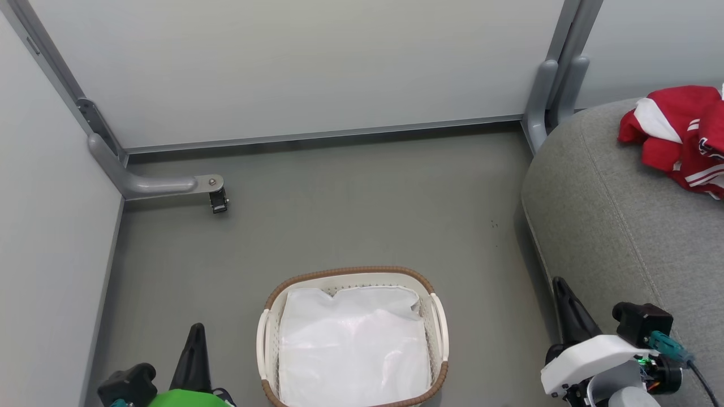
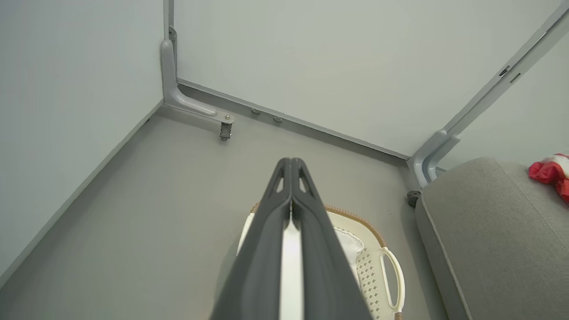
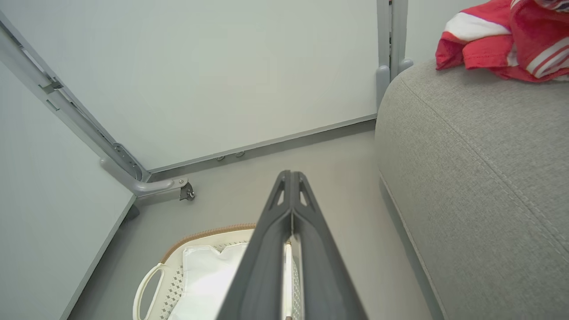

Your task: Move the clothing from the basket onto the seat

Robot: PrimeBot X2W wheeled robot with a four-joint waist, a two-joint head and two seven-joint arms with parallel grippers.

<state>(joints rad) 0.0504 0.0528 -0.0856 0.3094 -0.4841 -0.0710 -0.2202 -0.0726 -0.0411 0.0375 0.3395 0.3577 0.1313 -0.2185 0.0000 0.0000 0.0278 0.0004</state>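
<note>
Clothing [image 1: 679, 133] on seat [image 1: 611, 226], well apart from closed right claw [image 1: 560, 287].

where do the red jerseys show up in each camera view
Head view: the clothing lies at the upper right edge.
Left wrist view: the clothing is a small red patch at the right edge, mid-height.
Right wrist view: the clothing is in the top right corner.
Shared landmark: the seat beneath it.

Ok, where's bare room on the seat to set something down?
The seat is bare from its rounded edge by the floor up to the clothing, which crowds its far right part. The floor between the basket and the back wall is open too.
</note>
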